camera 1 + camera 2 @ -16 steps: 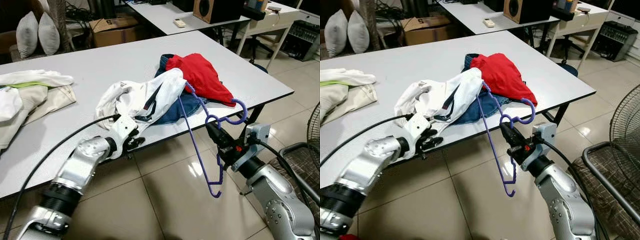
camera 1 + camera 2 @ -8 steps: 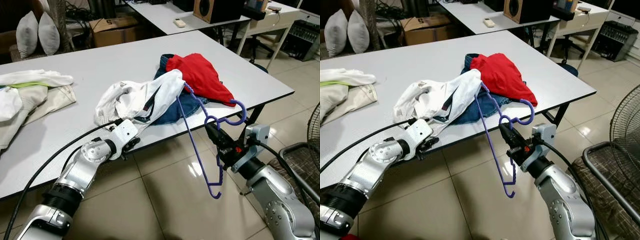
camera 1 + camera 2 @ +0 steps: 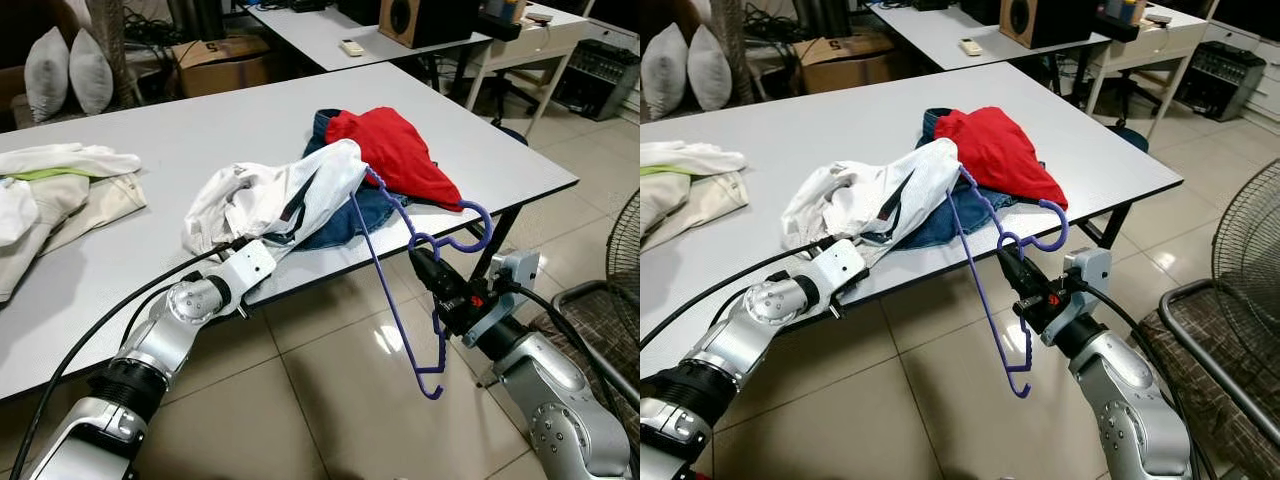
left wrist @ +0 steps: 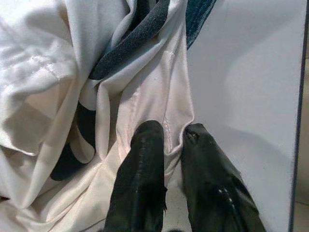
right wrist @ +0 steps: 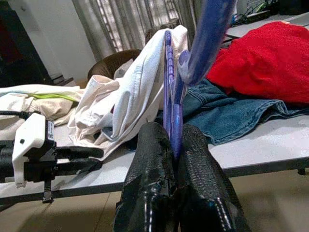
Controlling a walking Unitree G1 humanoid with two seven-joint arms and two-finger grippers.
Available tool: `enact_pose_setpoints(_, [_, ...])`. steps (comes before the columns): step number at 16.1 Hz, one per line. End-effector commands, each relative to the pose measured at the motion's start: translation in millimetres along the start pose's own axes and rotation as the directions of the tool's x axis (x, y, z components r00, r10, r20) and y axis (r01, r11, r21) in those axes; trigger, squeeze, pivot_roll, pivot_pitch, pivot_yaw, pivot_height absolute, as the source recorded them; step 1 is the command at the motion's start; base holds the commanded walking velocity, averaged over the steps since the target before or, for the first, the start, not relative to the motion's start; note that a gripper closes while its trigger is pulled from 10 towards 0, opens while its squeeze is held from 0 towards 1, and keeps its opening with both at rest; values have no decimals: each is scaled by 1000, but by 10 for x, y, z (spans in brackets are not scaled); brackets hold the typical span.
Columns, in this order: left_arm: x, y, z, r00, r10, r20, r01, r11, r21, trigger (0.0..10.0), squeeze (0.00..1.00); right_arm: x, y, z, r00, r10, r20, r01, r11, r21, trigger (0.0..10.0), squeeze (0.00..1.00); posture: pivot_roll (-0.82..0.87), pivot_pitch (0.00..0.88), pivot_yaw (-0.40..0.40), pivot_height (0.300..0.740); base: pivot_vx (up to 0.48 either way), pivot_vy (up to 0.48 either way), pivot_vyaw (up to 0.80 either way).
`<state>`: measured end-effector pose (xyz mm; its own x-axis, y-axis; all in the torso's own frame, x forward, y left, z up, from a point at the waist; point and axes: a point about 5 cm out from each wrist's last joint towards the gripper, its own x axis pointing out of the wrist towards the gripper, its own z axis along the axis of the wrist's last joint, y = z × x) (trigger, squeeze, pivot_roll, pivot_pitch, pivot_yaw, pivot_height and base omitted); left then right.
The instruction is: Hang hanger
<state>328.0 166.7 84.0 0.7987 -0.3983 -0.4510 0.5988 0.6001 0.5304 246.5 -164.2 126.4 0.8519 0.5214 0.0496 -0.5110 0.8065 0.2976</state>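
hanger: a purple hanger (image 3: 400,270) sits in the centre-right of the head view, off the near edge of the table (image 3: 150,140); its hook curls right at the top, one end is tucked into the white shirt (image 3: 270,195), and the other end hangs down over the tiled floor (image 3: 330,400).
right claw: the right claw (image 3: 432,275), lower right of centre, is clamped on the hanger's wire; in the right wrist view the two black fingers (image 5: 149,193) press together with the purple wire between them.
left claw: the left claw (image 4: 166,145) is at the table's near edge, pinching a fold of the white shirt between nearly closed fingers.
clothes: a red garment (image 3: 395,150) lies on blue jeans (image 3: 345,220) behind the shirt; pale clothes (image 3: 50,190) lie at far left.
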Motion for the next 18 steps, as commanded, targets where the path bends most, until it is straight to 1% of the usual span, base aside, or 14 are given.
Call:
enact_pose_setpoints(1, [-9, 22, -76, 999, -3, -37, 3, 1000, 3, 0, 0, -2, 43, 64, 1000, 20, 21, -20, 1000, -14, 10000, 0, -227, 0, 35, 740, 0, 0, 0])
enact_pose_setpoints(3, [-22, 44, -85, 1000, 16, -23, -15, 1000, 20, 0, 0, -3, 35, 60, 1000, 13, 20, -13, 1000, -13, 10000, 0, -226, 0, 36, 740, 0, 0, 0])
enact_pose_setpoints(4, [-57, 118, -27, 996, 70, 46, -73, 996, 57, 0, 0, -3, 16, 36, 1000, -7, 6, 7, 1000, -8, 10000, 0, -223, 0, 35, 740, 0, 0, 0])
enact_pose_setpoints(5, [-78, 141, 12, 993, 79, 87, -85, 994, 70, 0, 0, -3, 8, 21, 1000, -15, -3, 15, 1000, -6, 10000, 0, -223, 0, 35, 740, 0, 0, 0])
enact_pose_setpoints(7, [-256, 238, 245, 947, 88, 308, -141, 978, 154, 0, 0, -12, -58, -87, 995, -74, -74, 74, 997, -7, 10000, 0, -202, 0, 36, 740, 0, 0, 0])
enact_pose_setpoints(8, [-328, 262, 318, 925, 82, 371, -159, 970, 184, 0, 0, -17, -71, -114, 992, -83, -95, 83, 997, 0, 10000, 0, -202, 0, 36, 740, 0, 0, 0])
enact_pose_setpoints(9, [-510, 293, 462, 872, 43, 487, -192, 946, 260, 0, 0, -32, -76, -170, 988, -78, -136, 81, 997, 11, 10000, 0, -186, 0, 39, 740, 0, 0, 0])
enact_pose_setpoints(10, [-643, 281, 531, 842, -3, 540, -207, 922, 328, 0, 0, -46, -61, -214, 984, -60, -166, 63, 998, 11, 10000, 0, -167, 0, 41, 740, 0, 0, 0])
enact_pose_setpoints(11, [-750, 250, 575, 816, -37, 577, -219, 904, 367, 0, 0, -49, -19, -231, 985, -26, -171, 32, 999, 31, 10000, 0, -161, 0, 45, 740, 0, 0, 0])
enact_pose_setpoints(13, [-883, 207, 602, 789, -58, 612, -246, 882, 401, 0, 0, -36, 15, -234, 988, -9, -153, 21, 997, 80, 10000, 0, -152, 0, 50, 740, 0, 0, 0])
enact_pose_setpoints(15, [-926, 251, 600, 788, -6, 616, -297, 872, 388, 0, 0, -46, 2, -290, 984, -20, -175, 43, 991, 129, 10000, 0, -143, 0, 51, 740, 0, 0, 0])
enact_pose_setpoints(16, [-870, 270, 542, 818, 31, 574, -283, 891, 355, 0, 0, -80, 3, -377, 973, -22, -229, 59, 986, 154, 10000, 0, -146, 0, 56, 740, 0, 0, 0])
enact_pose_setpoints(17, [-837, 265, 497, 839, 39, 542, -268, 897, 351, 0, 0, -100, -8, -418, 966, -38, -257, 78, 986, 145, 10000, 0, -148, 0, 57, 740, 0, 0, 0])
enact_pose_setpoints(18, [-797, 251, 436, 863, 41, 504, -248, 903, 352, 0, 0, -101, -8, -358, 980, -43, -194, 73, 985, 153, 10000, 0, -149, 0, 57, 740, 0, 0, 0])
